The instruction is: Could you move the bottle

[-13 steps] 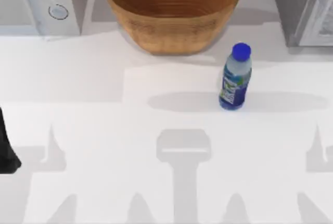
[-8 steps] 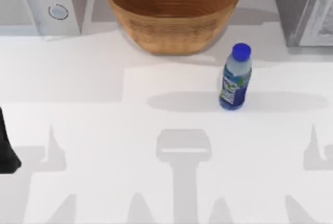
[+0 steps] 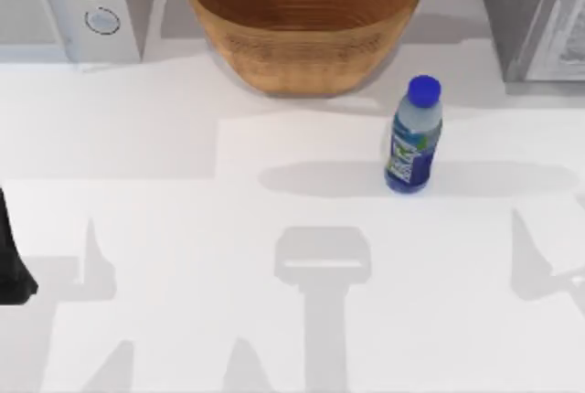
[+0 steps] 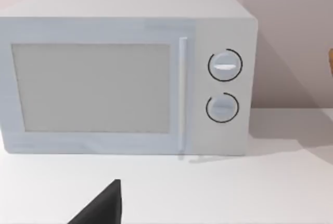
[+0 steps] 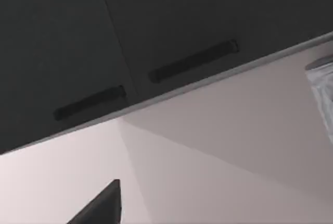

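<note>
Bottle point(image 3: 414, 135) upright, microwave point(image 4: 125, 75) front, dark cabinets point(image 5: 130, 41)

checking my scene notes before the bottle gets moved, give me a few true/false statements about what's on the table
1. The bottle stands upright on the table. True.
2. The bottle sits inside the wicker bowl. False: it stands on the table outside the bowl, toward the table's right side.
3. The bottle's cap is blue. True.
4. A gripper is closed around the bottle. False: nothing touches the bottle; the left arm is at the table's left edge, far from it.
5. The microwave has two round dials beside its door. True.
6. The microwave door hangs open. False: it is shut.
</note>
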Controlling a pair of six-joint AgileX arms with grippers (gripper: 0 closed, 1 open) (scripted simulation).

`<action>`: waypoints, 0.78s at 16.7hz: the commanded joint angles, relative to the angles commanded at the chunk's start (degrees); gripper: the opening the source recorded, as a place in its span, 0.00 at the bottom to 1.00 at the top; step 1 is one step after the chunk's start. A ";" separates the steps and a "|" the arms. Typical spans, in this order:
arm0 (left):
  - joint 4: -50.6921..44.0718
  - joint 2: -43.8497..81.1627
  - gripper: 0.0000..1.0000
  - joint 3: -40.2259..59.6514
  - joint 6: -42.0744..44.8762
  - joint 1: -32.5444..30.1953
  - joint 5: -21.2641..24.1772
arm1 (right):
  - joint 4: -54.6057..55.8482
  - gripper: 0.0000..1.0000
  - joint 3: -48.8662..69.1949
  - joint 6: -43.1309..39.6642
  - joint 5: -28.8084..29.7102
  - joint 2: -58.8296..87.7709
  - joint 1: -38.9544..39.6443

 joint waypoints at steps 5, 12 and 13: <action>0.00 0.00 1.00 0.00 0.00 0.00 0.00 | -7.28 1.00 33.05 19.47 3.91 4.63 20.09; 0.00 0.00 1.00 0.00 0.00 0.00 0.00 | -20.21 1.00 89.10 52.88 10.77 13.11 54.84; 0.00 0.00 1.00 0.00 0.00 0.00 0.00 | -22.23 1.00 97.60 57.98 11.84 14.45 60.18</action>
